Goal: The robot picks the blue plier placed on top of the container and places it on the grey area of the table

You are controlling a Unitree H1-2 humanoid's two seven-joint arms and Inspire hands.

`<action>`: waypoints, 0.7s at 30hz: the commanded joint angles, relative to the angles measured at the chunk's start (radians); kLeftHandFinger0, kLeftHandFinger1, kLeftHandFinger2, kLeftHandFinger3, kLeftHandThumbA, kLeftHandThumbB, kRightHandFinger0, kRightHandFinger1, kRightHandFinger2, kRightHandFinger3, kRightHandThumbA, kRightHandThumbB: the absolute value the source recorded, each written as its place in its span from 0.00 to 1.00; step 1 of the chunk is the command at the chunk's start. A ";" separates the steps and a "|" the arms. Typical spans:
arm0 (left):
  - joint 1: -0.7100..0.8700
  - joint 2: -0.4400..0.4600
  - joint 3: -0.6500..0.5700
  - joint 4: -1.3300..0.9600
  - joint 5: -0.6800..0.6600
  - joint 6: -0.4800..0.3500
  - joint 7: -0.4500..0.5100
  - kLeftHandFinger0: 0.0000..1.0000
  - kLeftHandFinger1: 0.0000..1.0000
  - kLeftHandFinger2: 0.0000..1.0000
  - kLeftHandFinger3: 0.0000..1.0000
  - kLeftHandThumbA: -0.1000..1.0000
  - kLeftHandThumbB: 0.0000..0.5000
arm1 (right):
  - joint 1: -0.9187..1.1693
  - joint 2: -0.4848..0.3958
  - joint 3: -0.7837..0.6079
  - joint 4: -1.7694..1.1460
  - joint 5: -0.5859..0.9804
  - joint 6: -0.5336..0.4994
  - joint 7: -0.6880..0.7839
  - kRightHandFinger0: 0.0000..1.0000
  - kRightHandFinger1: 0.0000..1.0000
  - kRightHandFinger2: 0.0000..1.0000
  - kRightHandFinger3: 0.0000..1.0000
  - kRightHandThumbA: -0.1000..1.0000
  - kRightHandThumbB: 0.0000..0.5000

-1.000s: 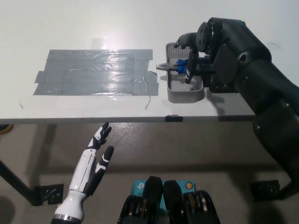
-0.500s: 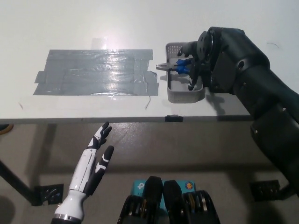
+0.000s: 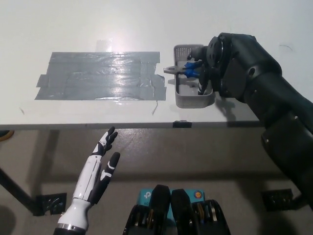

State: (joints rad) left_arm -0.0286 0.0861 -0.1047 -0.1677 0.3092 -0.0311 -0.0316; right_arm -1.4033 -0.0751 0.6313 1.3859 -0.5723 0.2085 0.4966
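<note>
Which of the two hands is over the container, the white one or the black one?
The black right hand, at the blue plier on the container; the white left hand is below the table edge.

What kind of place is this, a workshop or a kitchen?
Probably a robot test bench: a plain white table with a taped grey patch, and a small grey container holding blue pliers.
</note>
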 commanded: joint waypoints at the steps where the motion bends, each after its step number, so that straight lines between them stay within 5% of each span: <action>1: -0.013 0.005 -0.005 -0.036 0.003 -0.033 0.006 1.00 1.00 1.00 1.00 1.00 0.00 | -0.014 0.007 0.022 0.004 -0.036 -0.014 -0.072 1.00 1.00 1.00 1.00 0.96 0.85; 3: -0.013 0.005 -0.005 -0.033 0.006 -0.041 0.010 1.00 1.00 1.00 1.00 1.00 0.00 | -0.004 0.010 0.029 0.011 -0.041 -0.007 -0.083 1.00 1.00 1.00 1.00 0.85 0.83; 4: -0.014 0.004 -0.005 -0.033 0.008 -0.040 0.011 1.00 1.00 1.00 1.00 1.00 0.00 | 0.007 0.013 0.039 0.017 -0.052 0.001 -0.108 1.00 1.00 1.00 1.00 0.66 0.65; 5: -0.013 0.003 -0.005 -0.036 0.008 -0.037 0.010 1.00 1.00 1.00 1.00 1.00 0.00 | 0.011 0.013 0.043 0.017 -0.055 0.000 -0.118 0.95 1.00 1.00 1.00 0.54 0.68; 6: -0.013 0.004 -0.006 -0.039 0.008 -0.035 0.008 1.00 1.00 1.00 1.00 1.00 0.00 | 0.020 0.012 0.063 0.014 -0.075 -0.014 -0.144 0.91 1.00 1.00 0.92 0.32 0.55; 7: -0.016 0.005 -0.007 -0.038 0.009 -0.038 0.008 1.00 1.00 1.00 1.00 1.00 0.00 | 0.032 0.010 0.100 0.013 -0.109 -0.022 -0.179 0.61 0.73 0.80 0.95 0.13 0.45; 8: -0.021 0.005 -0.006 -0.035 0.011 -0.044 0.012 1.00 1.00 1.00 1.00 1.00 0.00 | 0.046 0.007 0.137 0.009 -0.143 -0.030 -0.237 0.60 0.67 0.74 1.00 0.08 0.44; 9: -0.022 0.006 -0.006 -0.036 0.010 -0.043 0.009 1.00 1.00 1.00 1.00 1.00 0.00 | 0.053 0.006 0.150 0.010 -0.146 -0.031 -0.254 0.56 0.62 0.69 1.00 0.06 0.39; 11: -0.026 0.007 -0.007 -0.038 0.012 -0.037 0.007 1.00 1.00 1.00 1.00 1.00 0.00 | 0.064 -0.001 0.144 0.008 -0.128 -0.045 -0.283 0.29 0.35 0.48 1.00 0.01 0.39; 13: -0.031 0.010 -0.005 -0.030 0.004 -0.054 0.008 1.00 1.00 1.00 1.00 1.00 0.00 | 0.069 -0.006 0.136 0.011 -0.118 -0.057 -0.307 0.21 0.28 0.42 1.00 0.00 0.39; 16: -0.034 0.011 -0.004 -0.022 -0.003 -0.062 0.009 1.00 1.00 1.00 1.00 1.00 0.00 | 0.068 -0.012 0.140 0.015 -0.125 -0.072 -0.322 0.24 0.31 0.45 1.00 0.00 0.38; 17: -0.034 0.011 -0.003 -0.020 -0.004 -0.068 0.010 1.00 1.00 0.98 1.00 1.00 0.00 | 0.070 -0.014 0.141 0.015 -0.127 -0.081 -0.336 0.32 0.39 0.53 1.00 0.02 0.40; 21: -0.033 0.011 -0.004 -0.019 -0.005 -0.078 0.009 1.00 1.00 0.96 1.00 1.00 0.00 | 0.069 -0.016 0.139 0.015 -0.130 -0.098 -0.362 0.26 0.34 0.50 1.00 0.00 0.42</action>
State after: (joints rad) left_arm -0.0483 0.0900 -0.1067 -0.1687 0.3110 -0.0561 -0.0315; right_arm -1.3161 -0.0602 0.7629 1.3909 -0.6713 0.1326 0.1900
